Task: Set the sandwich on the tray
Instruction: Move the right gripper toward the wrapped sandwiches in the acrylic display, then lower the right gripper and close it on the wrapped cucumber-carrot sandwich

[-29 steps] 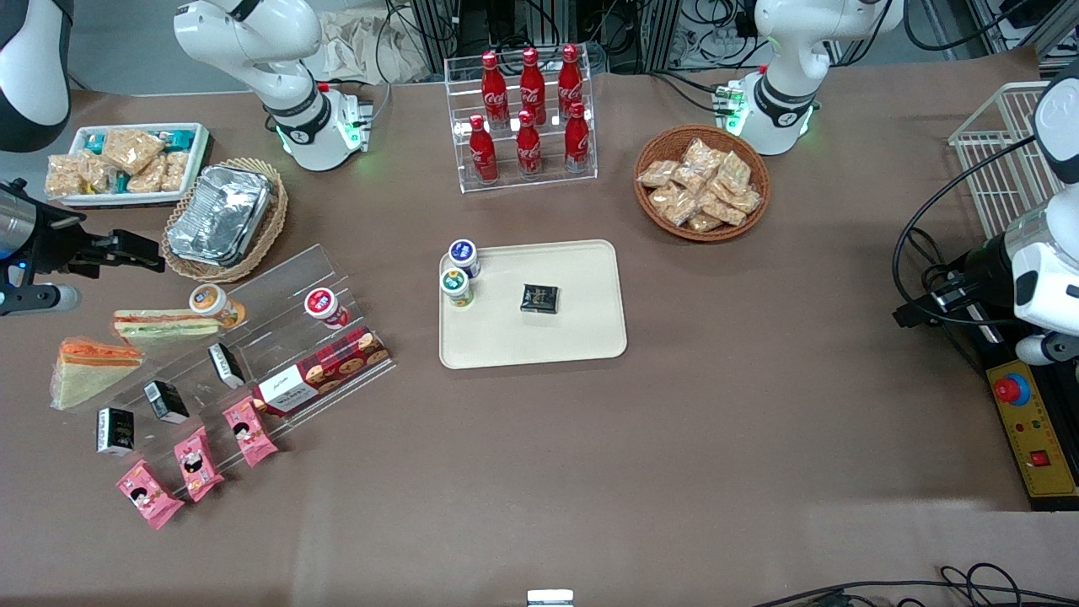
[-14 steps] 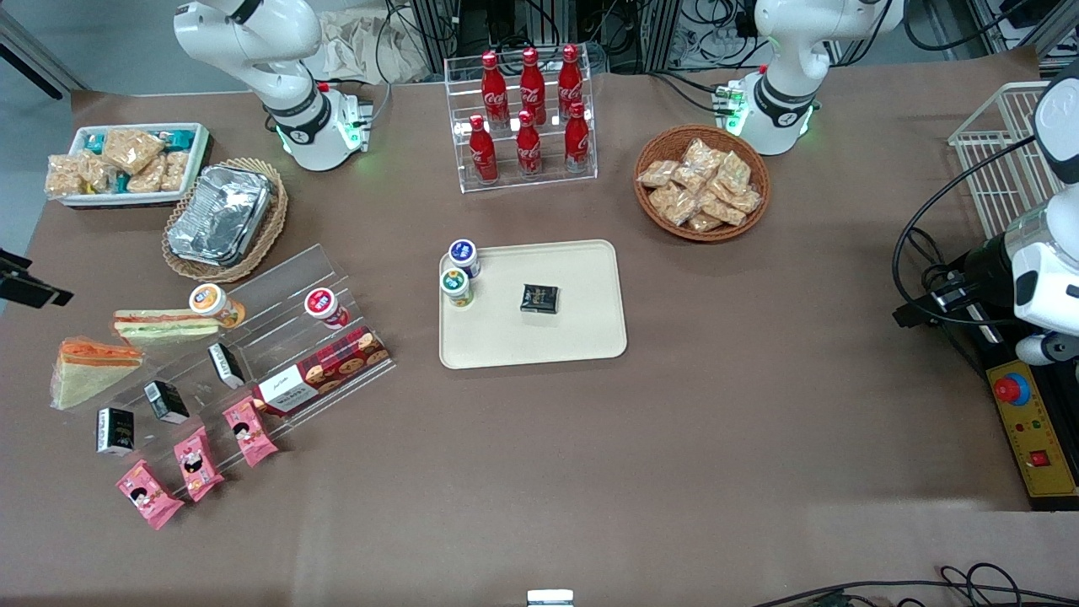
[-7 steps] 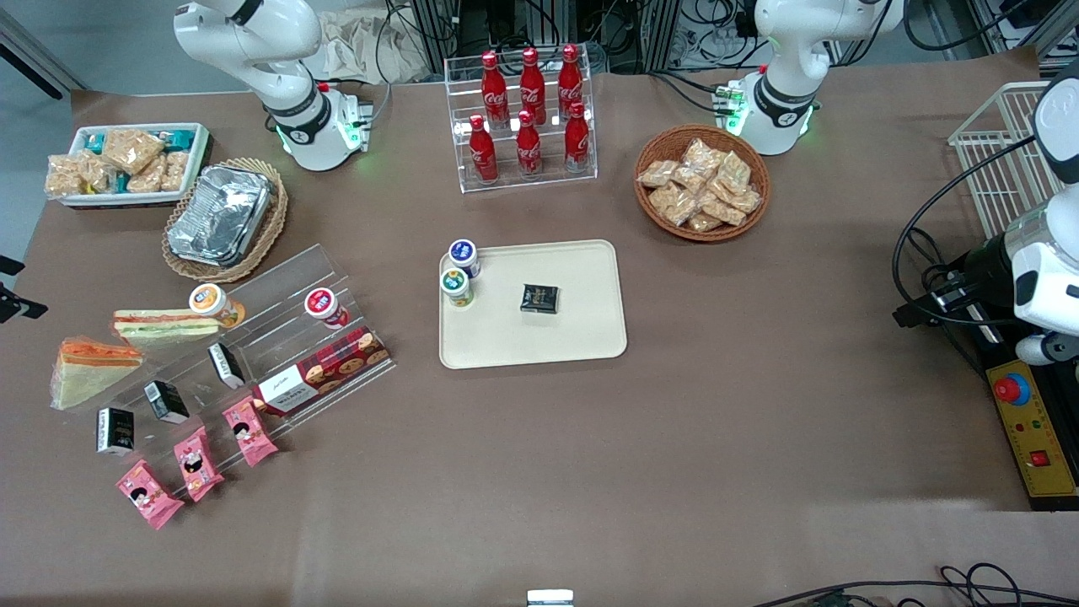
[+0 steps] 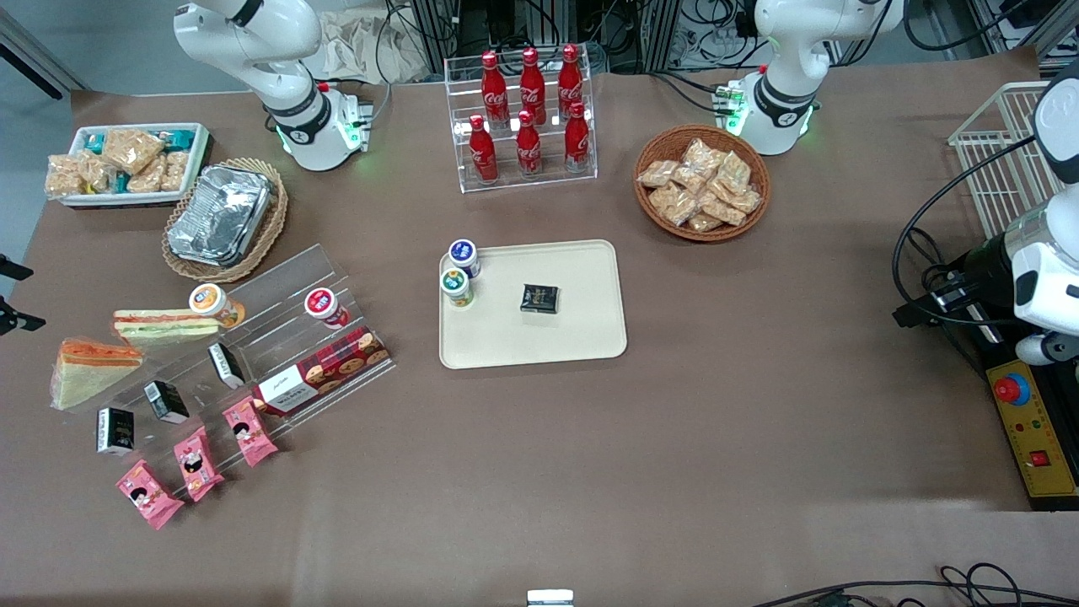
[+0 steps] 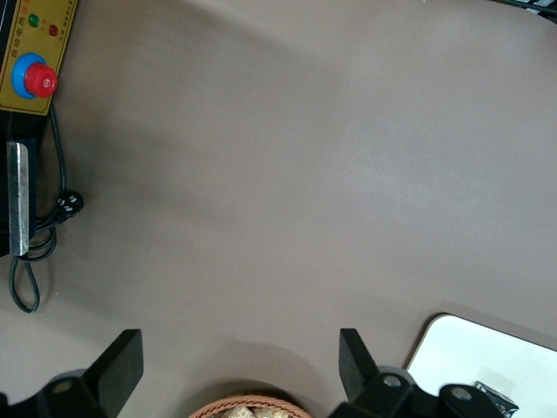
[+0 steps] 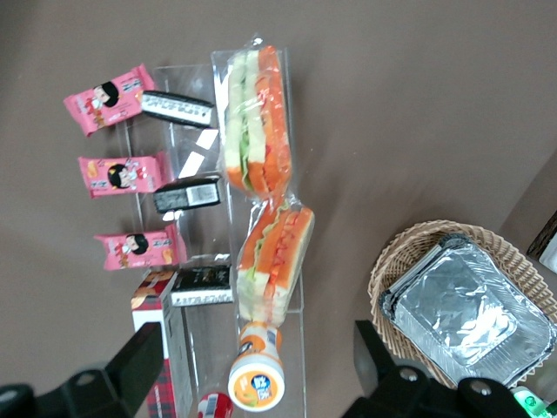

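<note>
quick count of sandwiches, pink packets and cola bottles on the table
sandwiches: 2
pink packets: 3
cola bottles: 6
total: 11
The gripper hangs open near the sandwiches, holding nothing.

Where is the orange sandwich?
The sandwich lies on the clear stepped rack at the working arm's end, beside the striped sandwich, below the open gripper.
</note>
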